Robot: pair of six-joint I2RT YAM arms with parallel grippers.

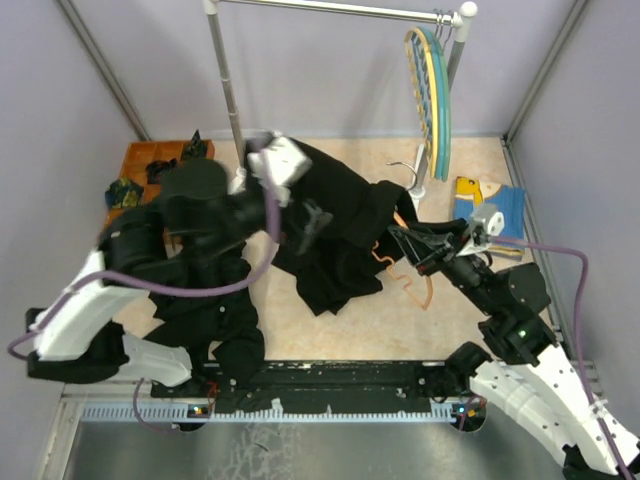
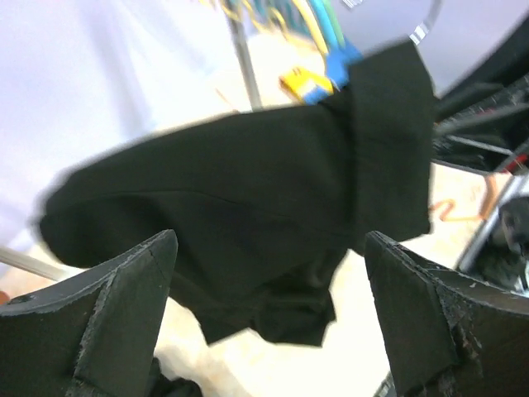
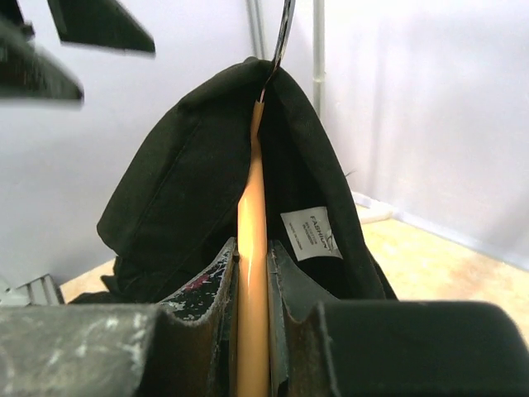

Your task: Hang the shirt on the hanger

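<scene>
Overhead view of 2 robot arms at a tan worktop [image 1: 340,335]. The black shirt [image 1: 335,235] hangs in a bunched mass near the middle. Part of it is draped over the orange hanger [image 1: 418,285], and a stretch of the hanger's wavy arm shows bare on the right.

The right gripper [image 1: 402,240] is clamped on the hanger. In the right wrist view its 2 fingers pinch the orange plastic edge-on. Fabric falls down both sides, and a white neck label [image 3: 310,233] faces the camera.

The left gripper [image 1: 308,224] is close by the shirt's left side. In its wrist view the fingers [image 2: 124,306] are spread wide with nothing between them, and the cloth hangs just beyond.

The fabric looks thin, soft and light. It probably sags wherever it is unsupported and could slip off the smooth plastic. Pushing it would likely only crumple it. A pinch on a firmer edge seems best, such as the collar or a shoulder seam near the label. From there the cloth could be drawn over the bare hanger arm. The hanger looks thin and may flex.
</scene>
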